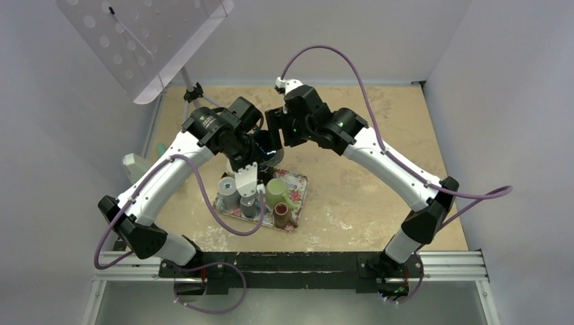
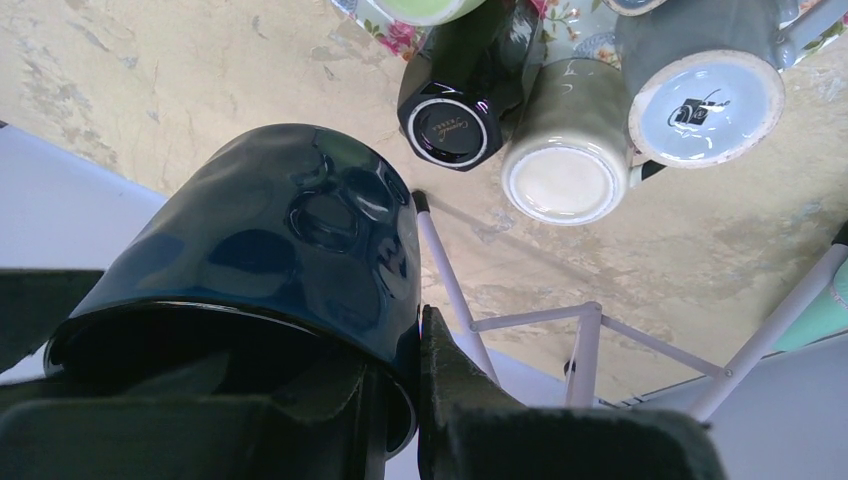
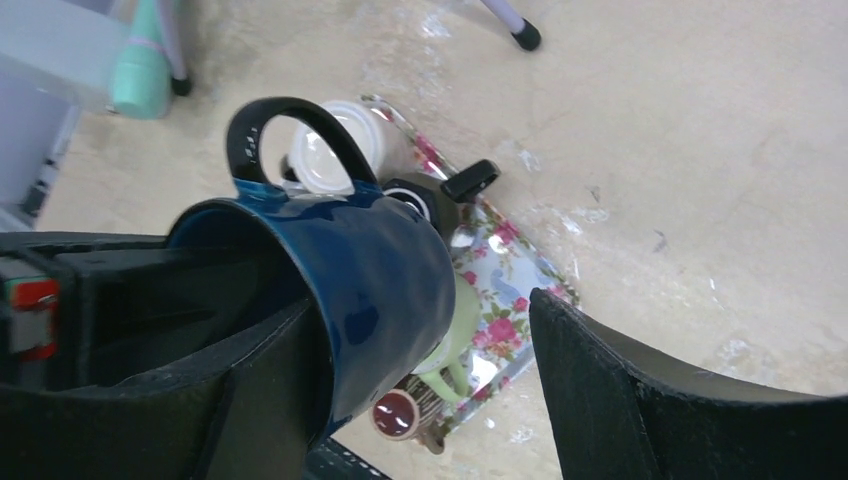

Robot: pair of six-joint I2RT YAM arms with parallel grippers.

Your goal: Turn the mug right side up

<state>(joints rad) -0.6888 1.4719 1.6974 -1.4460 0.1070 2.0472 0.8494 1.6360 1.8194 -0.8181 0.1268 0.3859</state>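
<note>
A dark blue mug (image 1: pixel 268 146) hangs in the air above the floral tray (image 1: pixel 299 184), between both grippers. My left gripper (image 2: pixel 415 340) is shut on the blue mug (image 2: pixel 290 240) at its rim, one finger inside and one outside. In the right wrist view the mug (image 3: pixel 370 270) lies tilted with its black handle (image 3: pixel 290 130) pointing up. My right gripper (image 3: pixel 420 310) is open at the mug's rim. Its left finger is against the mug and its right finger (image 3: pixel 620 390) stands apart.
The tray holds several other mugs: green (image 1: pixel 276 191), brown (image 1: pixel 281 215) and grey (image 1: pixel 229 193). Some show their bases, such as the black (image 2: pixel 450 120) and beige (image 2: pixel 568 165) ones. A white perforated panel (image 1: pixel 145 40) on a tripod (image 2: pixel 590 340) stands at the back left.
</note>
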